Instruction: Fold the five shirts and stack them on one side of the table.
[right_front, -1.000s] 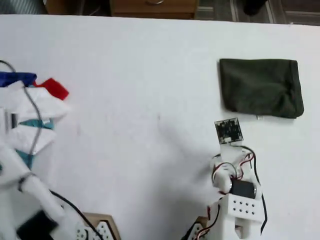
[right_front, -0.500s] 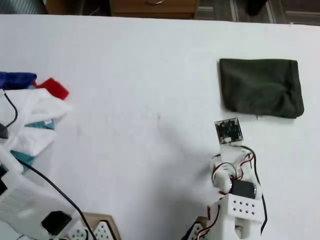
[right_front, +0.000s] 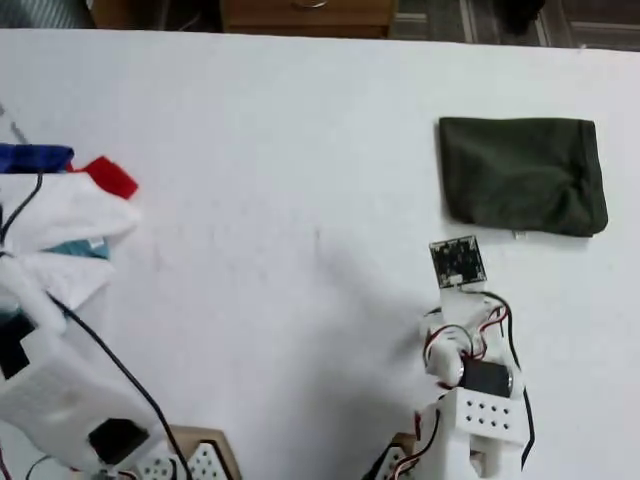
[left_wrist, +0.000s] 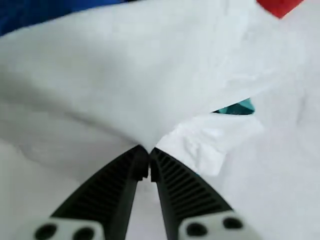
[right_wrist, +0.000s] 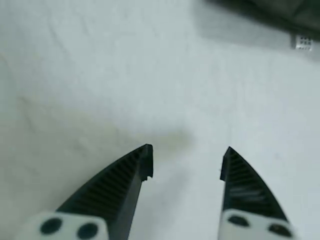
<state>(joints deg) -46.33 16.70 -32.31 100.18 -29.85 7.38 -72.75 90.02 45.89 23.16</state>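
White tabletop (right_front: 300, 150) takes up most of what we see from above, with a strip of wooden furniture (right_front: 305, 15) beyond its far edge. At the near edge on its own side we find the left arm (right_front: 55, 400), its pale body angled up toward the heap of shirts (right_front: 60, 230) and a black cable trailing across it. The right arm (right_front: 470, 385) sits near the other end of the near edge, drawn back close to its base, its wrist pointing toward the folded dark green shirt (right_front: 522, 175), which lies flat and alone on that side of the table, well apart from the heap. In the heap, the white shirt (right_front: 70, 215) lies on top and is the biggest piece; a blue shirt (right_front: 35, 157) shows at its far edge, a red shirt (right_front: 108, 175) pokes out beside that, and a sliver of teal shirt (right_front: 78, 248) peeks from under the white folds. From the left wrist we see the left gripper (left_wrist: 149, 160) with its jaws pressed together, pinching a fold of the white cloth right at the tips. The right gripper (right_wrist: 186, 160) hangs over bare table with its jaws spread wide, holding nothing. A tiny label (right_wrist: 303, 43) lies by the green shirt's edge.
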